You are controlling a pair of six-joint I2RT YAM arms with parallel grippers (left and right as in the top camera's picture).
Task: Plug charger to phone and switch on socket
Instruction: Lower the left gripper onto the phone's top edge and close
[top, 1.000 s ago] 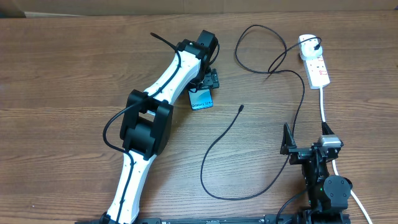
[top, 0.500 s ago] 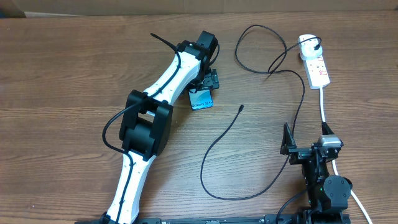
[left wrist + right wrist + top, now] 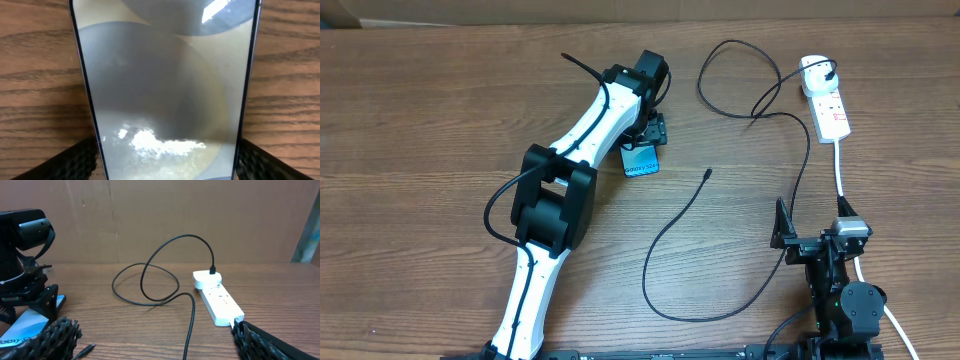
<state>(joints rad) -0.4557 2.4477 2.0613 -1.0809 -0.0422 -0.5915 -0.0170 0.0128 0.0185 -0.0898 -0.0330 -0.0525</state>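
While flat on the table, phone lengthwise near-to-far, long edges clamped between left fingers; right fingers apart.

A wooden table is shown; on it are laid a white socket block, a black cable looped to the block's left, and a phone farther left.

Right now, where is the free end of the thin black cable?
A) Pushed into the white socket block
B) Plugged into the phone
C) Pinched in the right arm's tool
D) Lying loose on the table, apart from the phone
D: the charger's connector tip lies on the bare table, apart from the phone, with nothing holding it.
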